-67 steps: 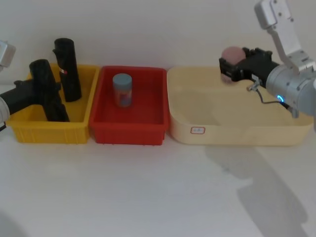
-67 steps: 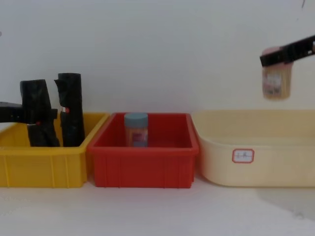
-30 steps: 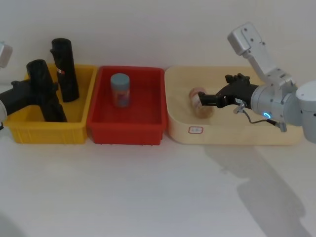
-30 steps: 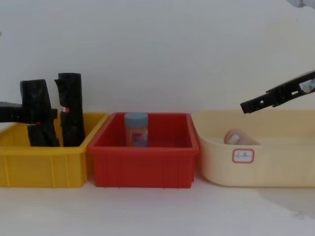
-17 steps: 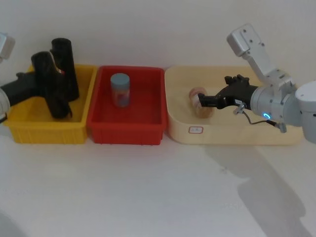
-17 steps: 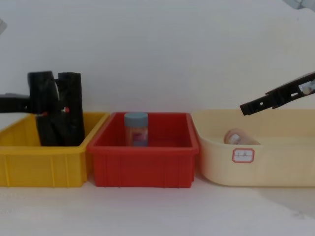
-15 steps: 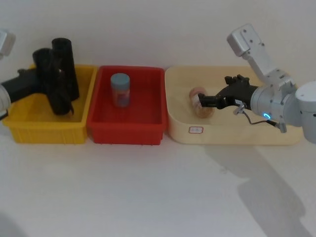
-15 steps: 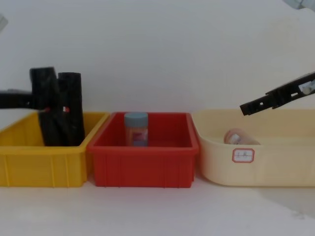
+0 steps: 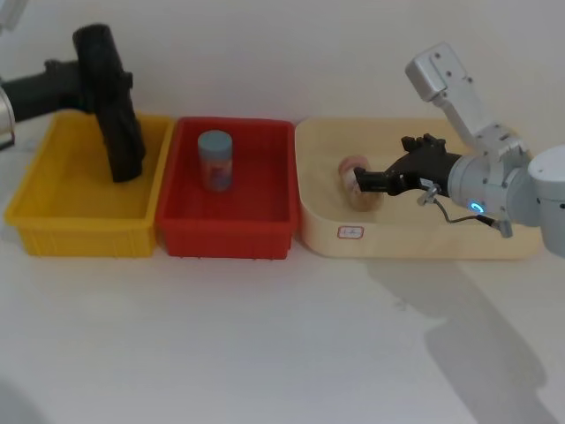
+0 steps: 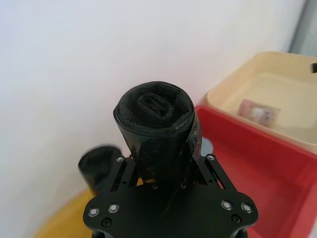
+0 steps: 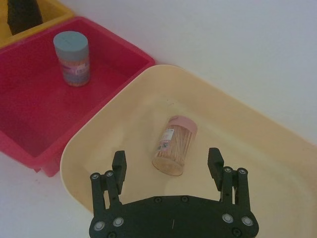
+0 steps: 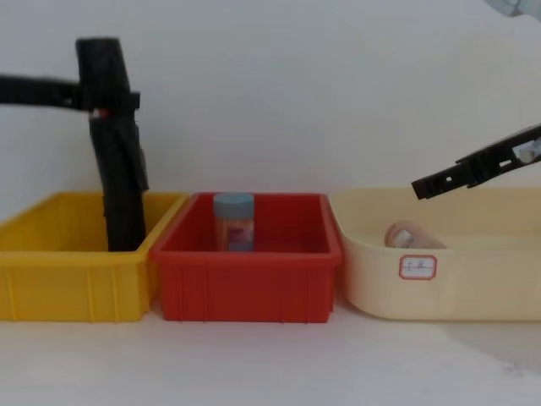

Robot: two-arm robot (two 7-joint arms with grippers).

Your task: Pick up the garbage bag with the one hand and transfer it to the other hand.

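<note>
My left gripper (image 9: pixel 91 81) is shut on the garbage bag (image 9: pixel 97 55), a thick, uneven black roll with a small red mark. It holds the bag upright, raised above the yellow bin (image 9: pixel 78 234). From the chest the garbage bag (image 12: pixel 101 72) hangs high at the left with the left gripper (image 12: pixel 84 95) clamped on its side. In the left wrist view the roll's end (image 10: pixel 158 121) stands between the fingers (image 10: pixel 130 168). My right gripper (image 9: pixel 362 181) hovers open over the beige tub (image 9: pixel 424 240), with nothing held.
A taller black roll (image 12: pixel 124 216) stands in the yellow bin, just behind the raised bag. The red bin (image 9: pixel 225 238) holds a blue-lidded jar (image 9: pixel 217 159). A pink-capped jar (image 11: pixel 174 145) lies in the beige tub below the right gripper (image 11: pixel 167 163). The white table in front is bare.
The left gripper has lifted the garbage bag up out of the yellow bin. The right gripper dropped the pink-capped jar into the tub about two seconds ago and has stayed open since.
</note>
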